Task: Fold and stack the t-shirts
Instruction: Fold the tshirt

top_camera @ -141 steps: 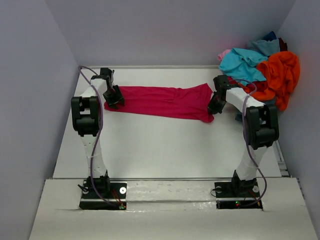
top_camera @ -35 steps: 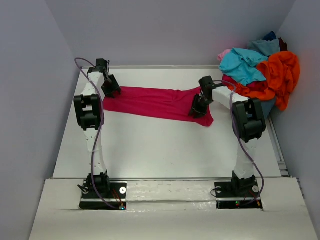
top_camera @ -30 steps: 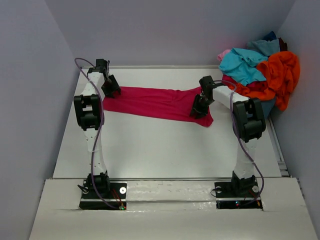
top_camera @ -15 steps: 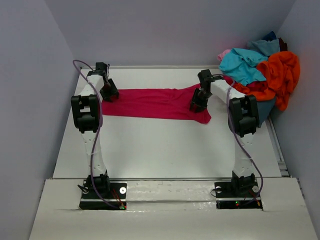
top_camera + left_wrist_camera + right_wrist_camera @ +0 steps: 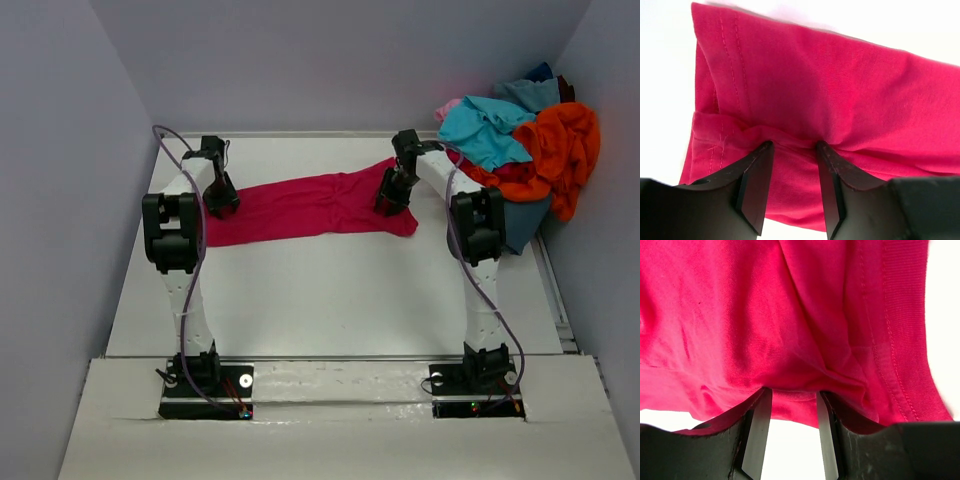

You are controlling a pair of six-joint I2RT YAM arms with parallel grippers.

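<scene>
The crimson-magenta t-shirt [image 5: 300, 205] lies as a long band across the far half of the table. In the top view, my left gripper [image 5: 222, 203] is on its left end and my right gripper [image 5: 392, 198] on its right end. In the left wrist view, the shirt [image 5: 840, 90] bunches into a ridge between my left gripper's [image 5: 794, 146] tips. In the right wrist view, a fold of the shirt's edge [image 5: 765, 315] is pinched in my right gripper [image 5: 792, 391], with bare table showing below. Both sets of jaws stand partly apart, closed on bunched cloth.
A heap of other t-shirts sits in the back right corner, with an orange one [image 5: 567, 140] and a turquoise one [image 5: 482, 130] on top. Grey walls close in on the left, back and right. The white table [image 5: 330, 290] runs on toward the arm bases.
The right gripper has carried the shirt's right end toward the back. The left gripper has shifted nearer with the left end, so the band now slants.
</scene>
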